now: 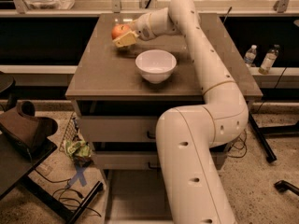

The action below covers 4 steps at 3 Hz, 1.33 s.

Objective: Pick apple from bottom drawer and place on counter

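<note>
Since the apple is already out of the drawer, the entry concerns only the set-down.

Counter: brown top, glossy, with bare surface along the left edge and around the far left corner.

Arm: rises at the front right, crosses over the right half of the counter and bends left along the far edge.

Bottom drawer: pulled out below the front edge; the part of its floor that shows carries nothing, and the rest is hidden by the arm.

Bowl: white, upright, about mid-counter and slightly toward the front edge.

Hand: over the far left quarter of the counter, pointing left toward the left edge. It is opening around the apple; one tan finger lies against the near underside of the fruit, the other is hidden behind it.

Apple: red with a yellow patch, at the tip of the hand on its left end, short of the far left corner. Cannot tell whether it touches the counter or hangs just above it.

Deciding relation: the apple sits left of the wrist and over bare counter, with the bowl apart to the right and nearer the front edge. Judgement: the hand is already at the spot and letting go; drawing back rightward along the hand's own line should keep clear of the bowl. Risk: a round fruit may roll toward the left edge.
</note>
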Each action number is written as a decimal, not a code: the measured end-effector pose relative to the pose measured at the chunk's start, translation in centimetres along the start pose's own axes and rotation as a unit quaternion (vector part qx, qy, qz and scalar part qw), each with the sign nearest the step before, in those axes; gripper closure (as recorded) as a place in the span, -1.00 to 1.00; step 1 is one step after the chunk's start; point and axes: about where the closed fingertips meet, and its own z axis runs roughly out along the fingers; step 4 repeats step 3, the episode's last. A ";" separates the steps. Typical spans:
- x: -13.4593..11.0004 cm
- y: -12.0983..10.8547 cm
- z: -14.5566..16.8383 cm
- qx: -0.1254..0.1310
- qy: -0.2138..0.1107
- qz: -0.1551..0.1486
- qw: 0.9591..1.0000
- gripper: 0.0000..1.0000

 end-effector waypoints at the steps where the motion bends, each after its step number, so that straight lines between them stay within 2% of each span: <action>1: 0.1 0.2 0.4 -0.003 0.001 0.001 1.000 -0.71; 2: 0.2 0.3 0.9 -0.006 0.001 0.001 1.000 -1.00; 4: 0.2 0.3 0.9 -0.006 0.001 0.001 1.000 -1.00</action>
